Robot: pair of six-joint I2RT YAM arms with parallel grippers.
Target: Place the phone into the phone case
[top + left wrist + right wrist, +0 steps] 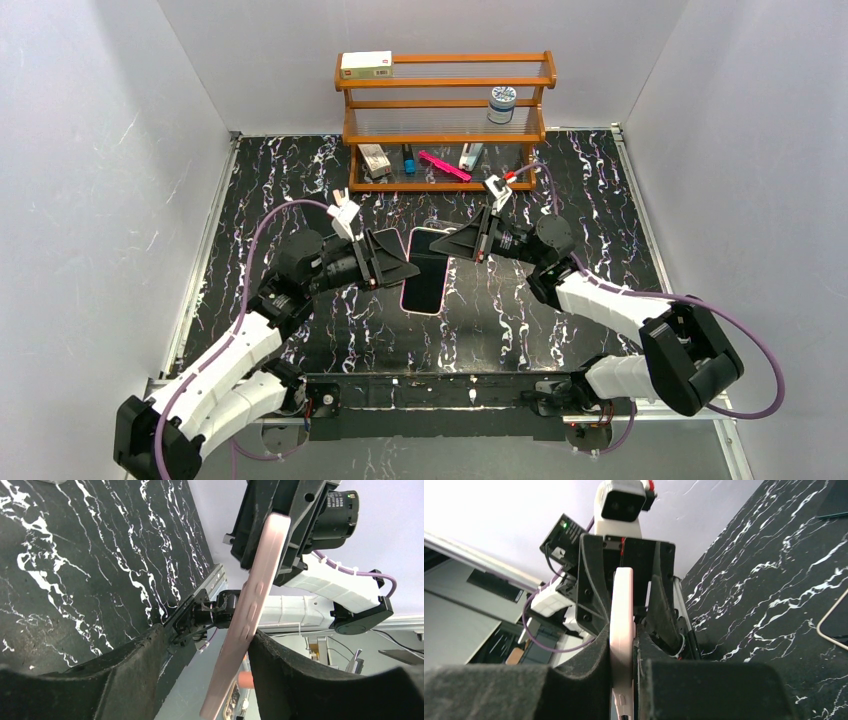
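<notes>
The right gripper (624, 652) is clamped on the phone (424, 275). Its two dark pads press the flat faces, and the pink edge runs straight up between them in the right wrist view. Opposite it, the left gripper (207, 635) stands wide around the same phone. The slab passes between its fingers at a slant, with clear air on one side and the other side at or close to the pad, so the left gripper does not look to be bearing the load.

The phone hangs between the two claws over the middle of the table (560, 300), apparently lifted off it. From above, its long axis runs from the near edge towards the far one, with the right claw at the far end and the left claw on the flank.

What seems to be the clear phone case (838, 625) lies flat on the marble just beside the right claw — only a rounded outline shows. The right arm looks nearer to it, so the next move probably turns on bringing the phone's long axis in line with that outline.
</notes>
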